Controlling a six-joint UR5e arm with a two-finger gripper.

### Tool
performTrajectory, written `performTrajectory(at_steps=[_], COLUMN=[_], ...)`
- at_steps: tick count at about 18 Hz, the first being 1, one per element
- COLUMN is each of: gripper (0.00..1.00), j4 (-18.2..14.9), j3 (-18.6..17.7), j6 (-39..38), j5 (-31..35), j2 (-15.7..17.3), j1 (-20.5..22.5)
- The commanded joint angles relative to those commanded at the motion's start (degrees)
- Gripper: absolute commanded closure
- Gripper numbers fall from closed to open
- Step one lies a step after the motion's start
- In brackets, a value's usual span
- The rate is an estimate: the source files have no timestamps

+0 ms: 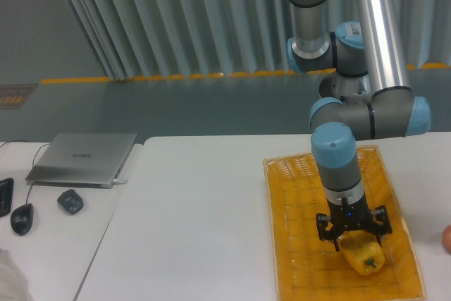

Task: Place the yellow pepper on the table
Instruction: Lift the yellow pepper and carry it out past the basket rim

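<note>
Fingers are at the yellow pepper point(364, 255) inside the basket point(296, 244); whether they grip it is unclear.

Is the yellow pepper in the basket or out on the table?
In the basket: the yellow pepper lies on its woven floor, right under the gripper.

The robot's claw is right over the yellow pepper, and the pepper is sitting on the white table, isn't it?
Not quite. The gripper is right over the yellow pepper, but the pepper is lying inside the yellow woven basket, not on the bare white table. The fixed camera view shows the basket's weave all around it.
</note>
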Motion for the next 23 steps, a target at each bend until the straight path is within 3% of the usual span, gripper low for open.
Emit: performTrajectory(at_steps=[3, 10, 15, 19, 23], gripper=[0.56, 0.56, 0.56, 0.56, 0.56], j4=[0.09, 0.0, -0.79, -1.23, -1.76], j3=[0.0, 0.26, -0.44, -0.44, -1.05], j6=[0.17, 3.87, 8.07, 15.1, 24.76], j5=[-0.09, -1.14, -3.08, -3.69, -4.39], j2=[0.26, 3.86, 9.92, 12.39, 12.66], j1=[0.0, -0.79, -0.09, 3.68, 9.13])
